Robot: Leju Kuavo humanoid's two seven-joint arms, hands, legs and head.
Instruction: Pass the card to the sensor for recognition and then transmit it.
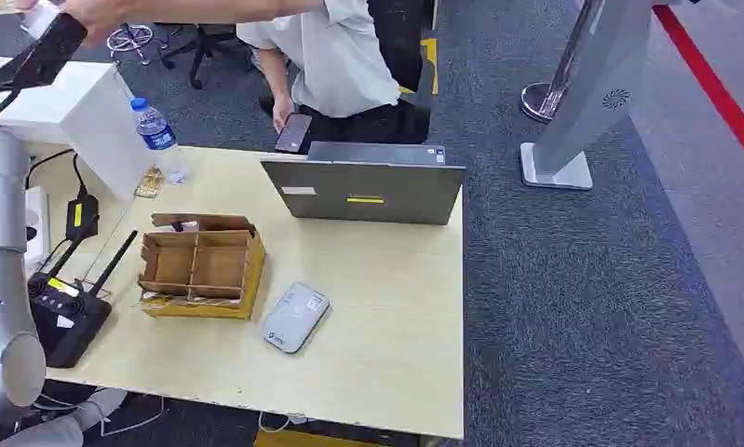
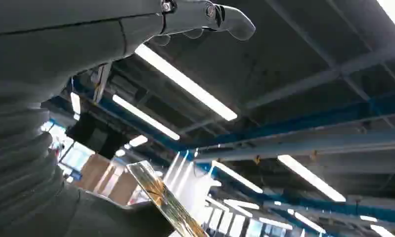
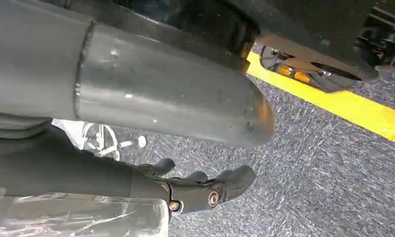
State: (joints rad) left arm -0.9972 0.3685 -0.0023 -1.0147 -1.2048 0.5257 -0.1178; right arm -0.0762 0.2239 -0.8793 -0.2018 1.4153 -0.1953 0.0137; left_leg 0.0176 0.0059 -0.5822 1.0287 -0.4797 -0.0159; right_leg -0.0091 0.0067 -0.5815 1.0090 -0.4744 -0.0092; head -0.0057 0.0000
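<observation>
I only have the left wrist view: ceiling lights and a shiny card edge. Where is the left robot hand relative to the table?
Observer: The left robot hand is raised high past the far left corner of the table.
Operator: Is anyone at the card?
Observer: Yes, a person's hand reaches in at the card. I cannot tell whether the robot hand grips it.
Operator: And the sensor?
Observer: The grey card reader lies flat on the table beside a cardboard divider box, with nothing on it.
</observation>
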